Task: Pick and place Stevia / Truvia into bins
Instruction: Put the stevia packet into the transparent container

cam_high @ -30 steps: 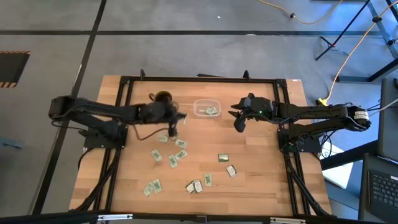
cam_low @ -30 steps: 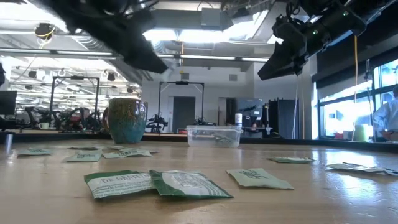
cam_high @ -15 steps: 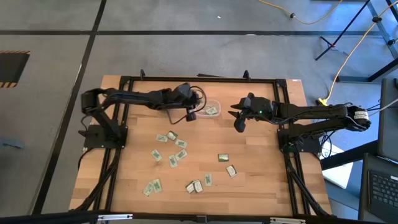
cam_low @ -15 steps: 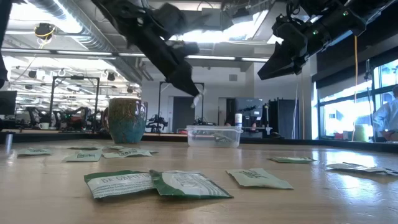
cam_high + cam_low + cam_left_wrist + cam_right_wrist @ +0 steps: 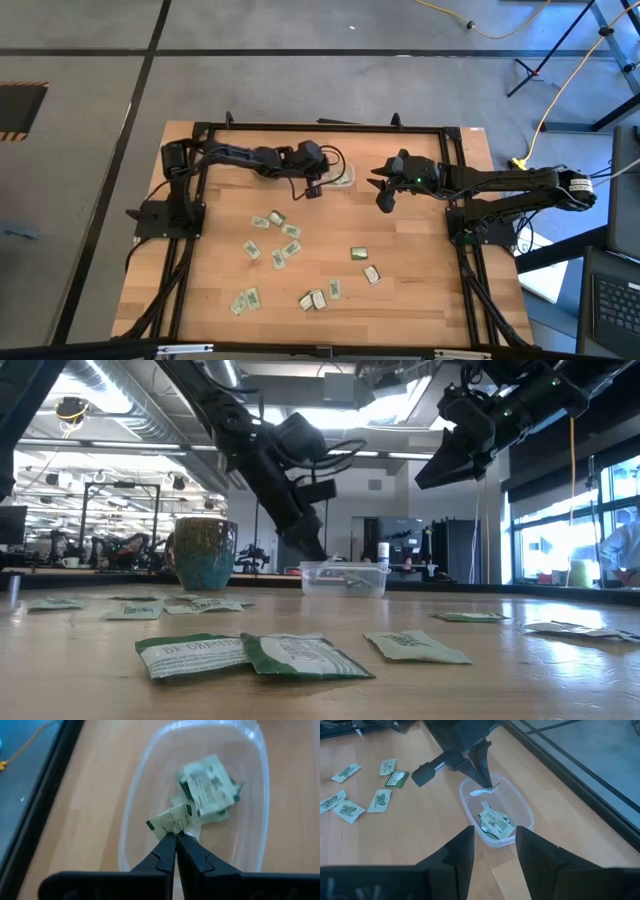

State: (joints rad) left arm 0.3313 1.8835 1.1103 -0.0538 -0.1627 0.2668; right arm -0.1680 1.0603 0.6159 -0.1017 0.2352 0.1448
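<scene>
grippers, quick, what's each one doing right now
Left gripper: shut on a sachet, held over the clear bin.
Right gripper: open, empty, waiting above the table beside the bin.

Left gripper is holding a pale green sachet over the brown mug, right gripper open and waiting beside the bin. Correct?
Not quite. The left gripper, jaws shut, holds the pale green paper sachet over the clear plastic rectangular bin, not the mug; the left wrist view shows it, with other sachets already inside. The rest stands: the right gripper waits open beside the bin.
</scene>
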